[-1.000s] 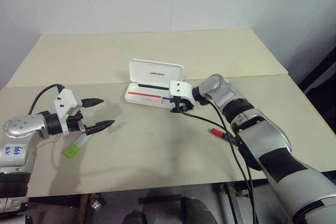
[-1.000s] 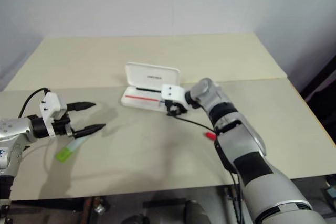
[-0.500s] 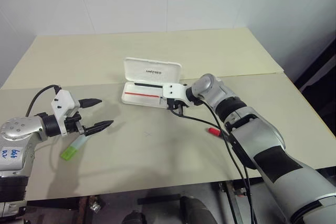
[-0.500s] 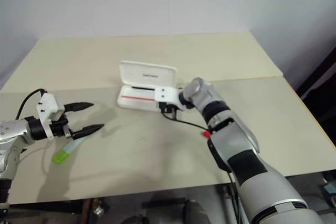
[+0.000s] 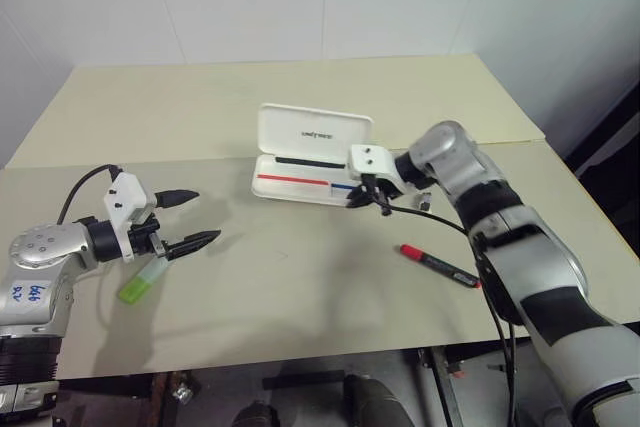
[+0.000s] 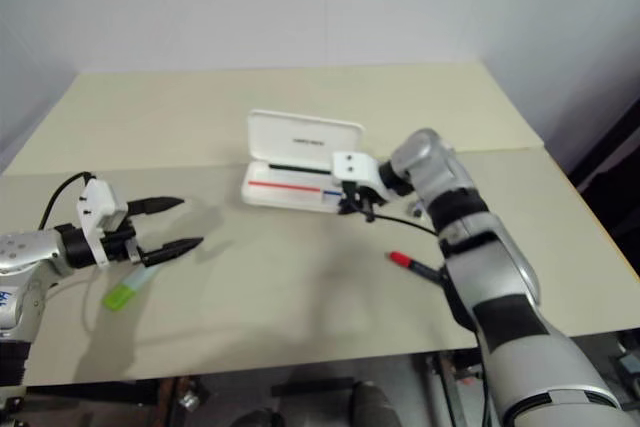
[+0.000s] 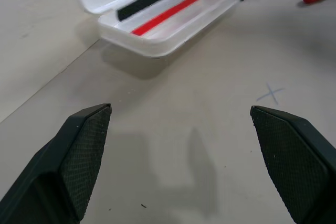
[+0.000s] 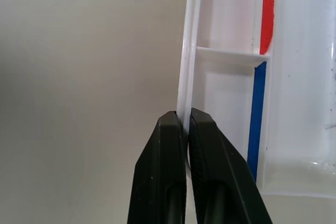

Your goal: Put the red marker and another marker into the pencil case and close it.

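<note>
On table: two markers (image 5: 438,264), one case (image 5: 300,180)

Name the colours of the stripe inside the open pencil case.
Red and blue stripe, clearest in the right wrist view.

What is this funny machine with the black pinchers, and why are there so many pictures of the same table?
It is a robot with two arms. Two pictures come from cameras in its head, looking down at a table. Two more come from small cameras on its wrists, looking along the pinchers, which are called end effectors. The left end effector is wide open and holds nothing. The right end effector is squeezed shut on the thin front wall of the pencil case, which is white and open. A red marker lies on the table near the right arm, and a light green marker lies below the left end effector. Neither marker is in the case yet.
</note>
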Available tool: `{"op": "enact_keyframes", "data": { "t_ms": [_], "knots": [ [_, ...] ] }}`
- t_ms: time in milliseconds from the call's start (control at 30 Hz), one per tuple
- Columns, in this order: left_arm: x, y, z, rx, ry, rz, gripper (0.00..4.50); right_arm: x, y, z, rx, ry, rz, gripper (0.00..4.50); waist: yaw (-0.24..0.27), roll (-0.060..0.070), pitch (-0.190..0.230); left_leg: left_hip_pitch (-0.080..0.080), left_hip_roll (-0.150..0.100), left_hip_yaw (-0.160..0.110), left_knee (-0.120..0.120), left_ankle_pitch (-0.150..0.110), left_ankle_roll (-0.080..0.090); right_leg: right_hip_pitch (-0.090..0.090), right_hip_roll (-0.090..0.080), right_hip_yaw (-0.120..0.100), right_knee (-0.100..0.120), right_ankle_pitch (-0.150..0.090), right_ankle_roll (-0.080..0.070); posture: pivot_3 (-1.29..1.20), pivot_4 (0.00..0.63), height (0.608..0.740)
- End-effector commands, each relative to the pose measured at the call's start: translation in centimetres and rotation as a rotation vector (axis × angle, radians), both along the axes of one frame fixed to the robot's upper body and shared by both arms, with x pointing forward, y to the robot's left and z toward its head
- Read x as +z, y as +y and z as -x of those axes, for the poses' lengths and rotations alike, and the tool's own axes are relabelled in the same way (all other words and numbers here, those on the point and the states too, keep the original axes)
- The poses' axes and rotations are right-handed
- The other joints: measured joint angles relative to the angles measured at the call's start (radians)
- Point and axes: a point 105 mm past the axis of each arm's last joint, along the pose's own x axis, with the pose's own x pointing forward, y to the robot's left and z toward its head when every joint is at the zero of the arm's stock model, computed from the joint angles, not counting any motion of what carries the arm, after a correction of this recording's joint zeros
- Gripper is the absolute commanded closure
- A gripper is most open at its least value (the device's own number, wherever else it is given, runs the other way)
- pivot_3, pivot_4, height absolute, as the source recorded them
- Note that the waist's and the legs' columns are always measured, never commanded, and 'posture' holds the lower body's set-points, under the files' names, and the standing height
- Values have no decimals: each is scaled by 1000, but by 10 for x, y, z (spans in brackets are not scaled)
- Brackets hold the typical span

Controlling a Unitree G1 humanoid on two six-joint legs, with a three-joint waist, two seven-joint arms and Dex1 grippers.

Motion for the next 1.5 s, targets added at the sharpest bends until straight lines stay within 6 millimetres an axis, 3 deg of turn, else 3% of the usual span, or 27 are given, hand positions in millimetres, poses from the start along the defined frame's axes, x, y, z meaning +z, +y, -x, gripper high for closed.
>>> {"op": "enact_keyframes", "data": {
  "t_ms": [33,367,533,933,1200,1500],
  "knots": [
    [6,-4,-5,-22,-28,4,0,9,-1,22,66,-11,-17,4468,7,0,0,0,0,0,0,0,0,0,0,0,0,0,0,0,150,740],
    [-1,-14,-10,-66,-2,19,0,-19,-14,83,58,63,-5,4468,26,0,0,0,0,2,3,0,0,-1,2,1,2,0,0,0,150,740],
    [-2,-16,-9,-71,4,21,0,-28,-17,95,68,80,21,4468,32,0,0,0,0,2,4,0,0,-1,2,1,2,0,0,0,150,740],
    [-2,-17,-7,-74,5,23,0,-43,-17,77,90,-16,97,4468,29,-3,-2,2,0,2,5,0,0,0,2,2,-1,0,0,0,150,740],
    [-1,-18,-6,-75,2,25,0,-26,4,84,114,7,6,4468,20,-4,-2,4,0,2,5,1,0,0,2,3,3,0,-1,0,150,740],
    [0,-18,-7,-77,-4,25,0,-12,6,91,115,2,-32,4468,36,-4,-2,2,0,2,4,0,0,0,2,2,2,0,-1,0,150,740]
  ]
}}
